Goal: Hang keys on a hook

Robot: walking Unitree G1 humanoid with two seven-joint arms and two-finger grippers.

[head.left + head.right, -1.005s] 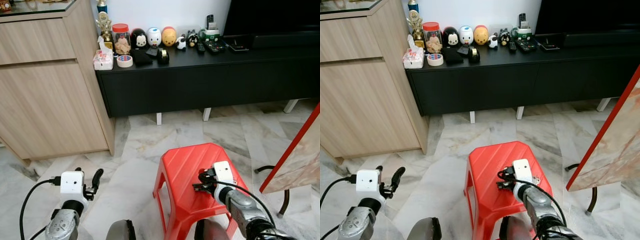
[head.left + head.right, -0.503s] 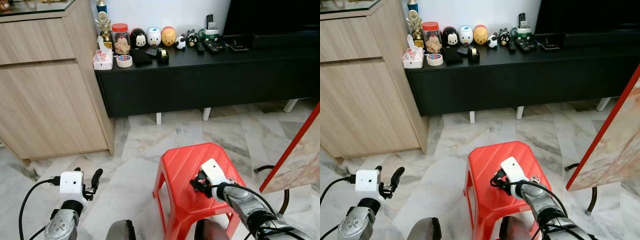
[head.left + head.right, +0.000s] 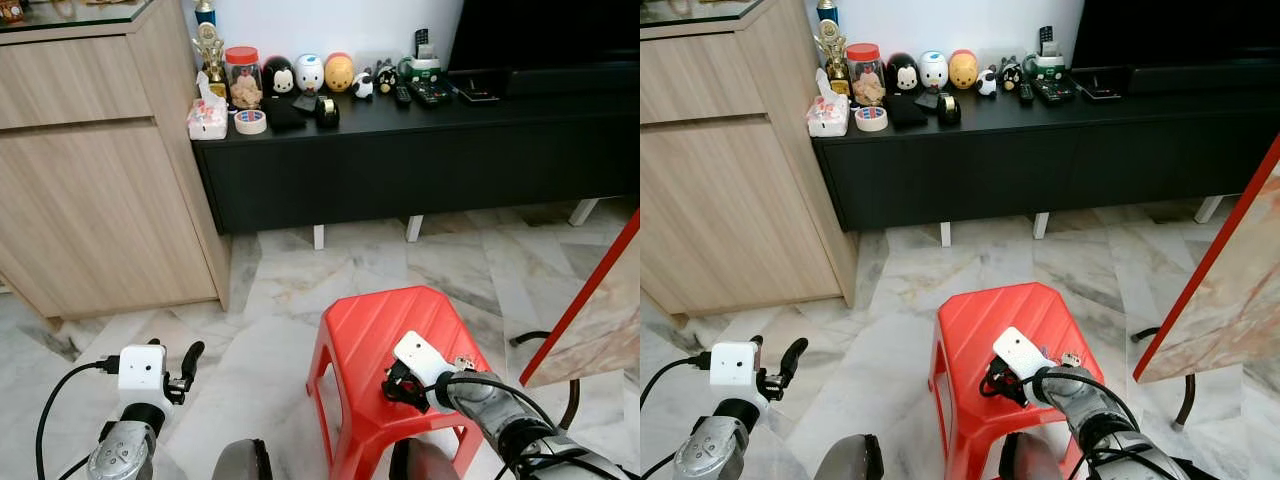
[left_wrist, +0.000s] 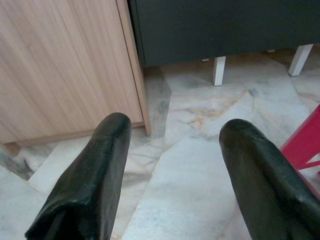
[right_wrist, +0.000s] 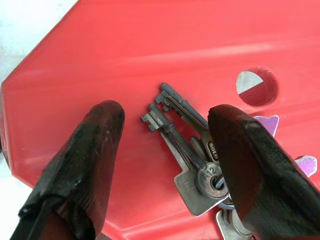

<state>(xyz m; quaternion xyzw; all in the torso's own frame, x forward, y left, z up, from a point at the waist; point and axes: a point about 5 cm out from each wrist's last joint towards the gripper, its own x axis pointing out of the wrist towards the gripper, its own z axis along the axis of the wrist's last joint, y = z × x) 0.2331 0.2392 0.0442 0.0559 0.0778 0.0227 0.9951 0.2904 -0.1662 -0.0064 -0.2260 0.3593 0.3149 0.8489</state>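
Right gripper [image 5: 162,150] sat low over the red stool [image 3: 375,345], jaws spread wide, nothing gripped. Keys [image 5: 192,150] lay flat on the stool top between the two fingers, bunched on a ring, two long shafts pointing away from the wrist. One finger [image 5: 250,165] overlapped the ring end; contact unclear. Round hole [image 5: 256,86] in the seat sat just beside the keys. Left gripper [image 4: 170,175] hung idle over the marble floor [image 3: 290,285], jaws open and empty, near the wooden cabinet [image 3: 95,160]. Black TV console [image 3: 420,150] stood against the wall with figurines on top.
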